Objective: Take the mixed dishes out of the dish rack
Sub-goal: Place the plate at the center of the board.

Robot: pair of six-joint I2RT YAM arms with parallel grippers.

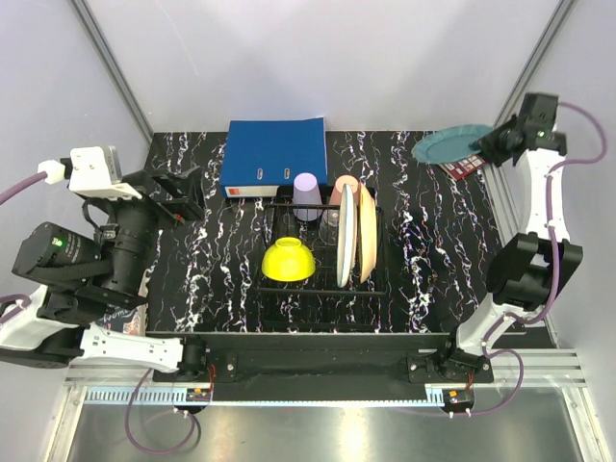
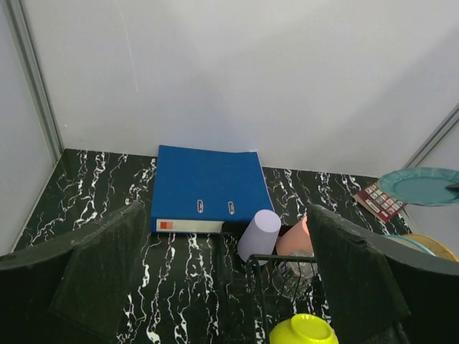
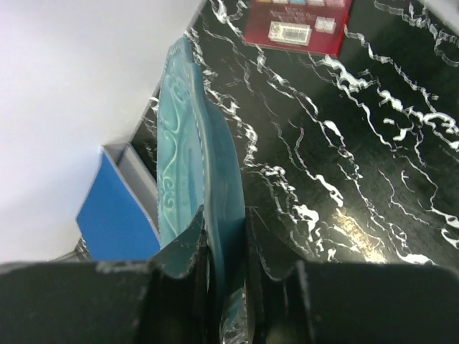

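The unloading looks barely begun; only the teal plate (image 1: 450,145) is out of the dish rack (image 1: 322,289), and it is not yet set down. The right gripper (image 1: 489,146) has its jaws clamped on the plate's rim; the right wrist view shows the rim pinched between the two fingers. The plate hangs roughly level in the air over the far right corner of the table (image 1: 423,250), near a red booklet (image 1: 465,166) lying there (whether it is directly above the booklet I cannot tell).

Everything else sits in the rack: the yellow bowl (image 1: 288,259) upside down at its near left; the lilac cup (image 1: 307,196) and the pink cup (image 1: 345,188) at its far edge; a clear glass (image 1: 330,223) between them, hard to make out; the white plate (image 1: 346,245) and the peach plate (image 1: 367,236) standing on edge side by side at the right. So by my count six pieces are left, plus putting down the one in hand.

The right arm reaches far out to the right corner, elbow bent and raised; the left arm is folded back at the left side, with the left gripper (image 1: 178,197) pointing towards the blue binder (image 1: 274,156) and the rack, its jaws wide apart and holding nothing.
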